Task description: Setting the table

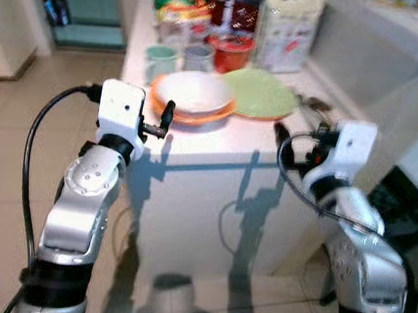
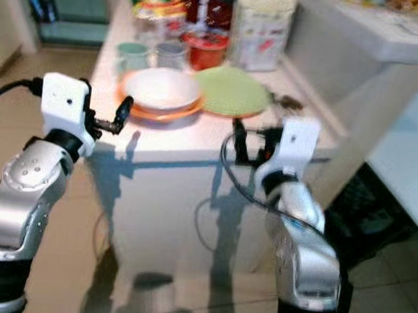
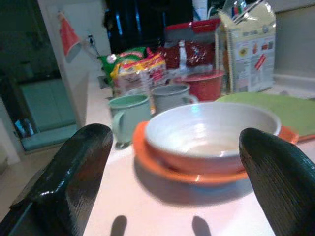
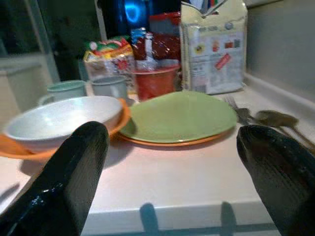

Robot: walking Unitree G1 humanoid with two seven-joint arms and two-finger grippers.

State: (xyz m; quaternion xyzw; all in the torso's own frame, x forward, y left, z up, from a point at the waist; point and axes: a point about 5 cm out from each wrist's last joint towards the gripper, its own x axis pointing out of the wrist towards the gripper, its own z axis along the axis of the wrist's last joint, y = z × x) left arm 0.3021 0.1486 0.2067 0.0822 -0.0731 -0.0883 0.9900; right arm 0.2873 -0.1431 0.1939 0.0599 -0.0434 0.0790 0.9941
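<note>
A white bowl (image 1: 193,91) sits on an orange plate (image 1: 221,113) near the front edge of the white table (image 1: 217,141). Beside it, to the right, a green plate (image 1: 262,94) lies on another orange plate (image 4: 192,142). A fork and spoon (image 4: 268,118) lie right of the green plate. My left gripper (image 1: 162,123) hovers open at the table's front edge, level with the bowl (image 3: 206,130) and just short of it. My right gripper (image 1: 287,138) is open too, at the front edge before the green plate (image 4: 179,115). Neither holds anything.
Behind the plates stand a green mug (image 1: 160,61), a grey mug (image 1: 198,56), a red cup (image 1: 229,52), a tall carton (image 1: 287,28) and snack bags (image 1: 180,4). A white counter (image 1: 384,33) rises on the right. Tiled floor (image 1: 4,153) lies to the left.
</note>
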